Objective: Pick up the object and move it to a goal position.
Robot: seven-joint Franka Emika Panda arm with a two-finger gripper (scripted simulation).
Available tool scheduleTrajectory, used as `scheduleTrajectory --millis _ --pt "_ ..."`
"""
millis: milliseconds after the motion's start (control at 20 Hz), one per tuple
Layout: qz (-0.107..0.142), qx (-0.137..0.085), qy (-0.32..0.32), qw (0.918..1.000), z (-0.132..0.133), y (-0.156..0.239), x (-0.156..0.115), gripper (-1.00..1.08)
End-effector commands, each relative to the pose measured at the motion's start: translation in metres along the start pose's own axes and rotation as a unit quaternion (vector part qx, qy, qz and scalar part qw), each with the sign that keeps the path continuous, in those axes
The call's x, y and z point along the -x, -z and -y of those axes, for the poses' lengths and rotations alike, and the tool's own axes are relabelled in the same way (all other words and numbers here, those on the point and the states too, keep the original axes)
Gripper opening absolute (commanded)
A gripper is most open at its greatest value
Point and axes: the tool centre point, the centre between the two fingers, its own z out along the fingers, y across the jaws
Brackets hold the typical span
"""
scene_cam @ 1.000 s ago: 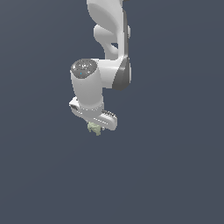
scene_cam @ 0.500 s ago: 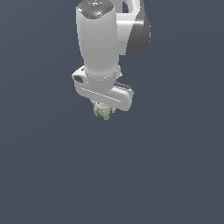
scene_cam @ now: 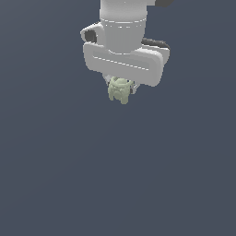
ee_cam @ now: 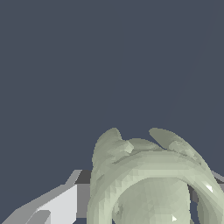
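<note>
The hand [scene_cam: 120,88] grips the small green cup [scene_cam: 119,90], which looks light and stiff; its bumpy sides give better purchase than the rim.

Hand [scene_cam: 120,87] fingertips hidden behind object [scene_cam: 119,90]; arm cut off at frame top.

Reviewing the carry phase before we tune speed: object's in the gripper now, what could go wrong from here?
1. Slip: the sage-green object is lumpy and far smaller than the gripper, hanging mostly below it. Contact on its bumpy sides may be small, so a quick move could likely shake it loose.
2. Blocked camera: in the wrist view the object's round rim fills the near field, so that camera may be of little use at placement.
3. No goal marker shows in either view, so arrival cannot be confirmed visually.
</note>
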Motion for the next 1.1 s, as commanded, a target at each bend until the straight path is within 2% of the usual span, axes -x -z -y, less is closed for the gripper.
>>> scheduleTrajectory --millis 0,500,1050 --pt "0.001 0.0 0.0 1.0 0.008 0.026 0.005 -1.0" --pt "0.001 0.0 0.0 1.0 0.031 0.093 0.016 -1.0" --pt "0.001 0.0 0.001 1.0 0.039 0.115 0.018 -1.0"
